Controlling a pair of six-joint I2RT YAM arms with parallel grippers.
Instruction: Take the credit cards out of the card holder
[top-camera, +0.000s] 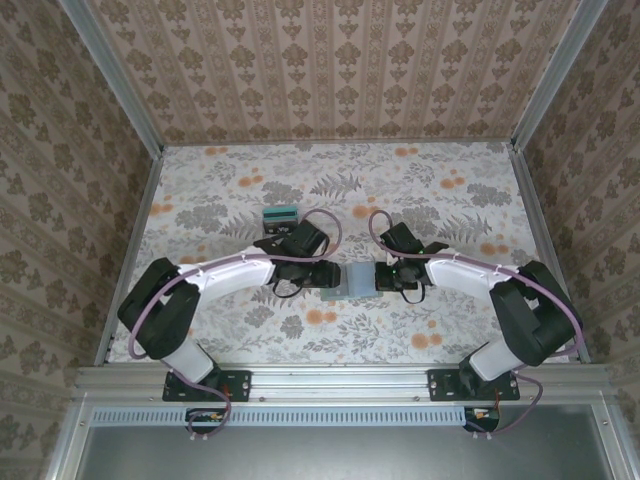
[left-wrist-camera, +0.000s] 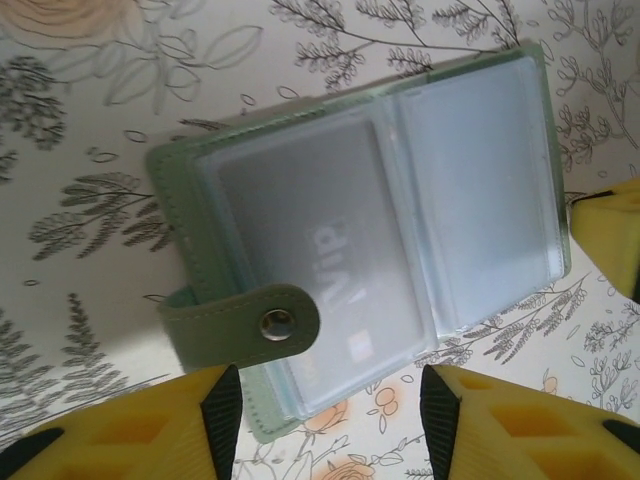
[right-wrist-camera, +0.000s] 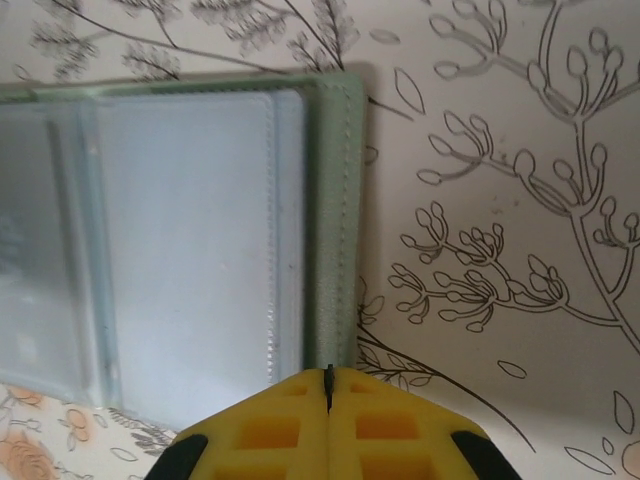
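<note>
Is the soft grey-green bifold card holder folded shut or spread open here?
Spread open: the grey-green card holder lies flat on the floral table, both clear inner sleeves facing up, its snap strap unfastened.

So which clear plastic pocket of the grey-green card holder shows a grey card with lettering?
The pocket next to the green snap strap, holding a grey lettered card; the other pocket looks plain pale blue.

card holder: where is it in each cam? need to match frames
Top external: card holder, small, just below frame centre.
Left wrist: centre, lying open, snap strap lower left.
Right wrist: left half, green edge mid-frame.
Shared landmark: floral table cover.
</note>
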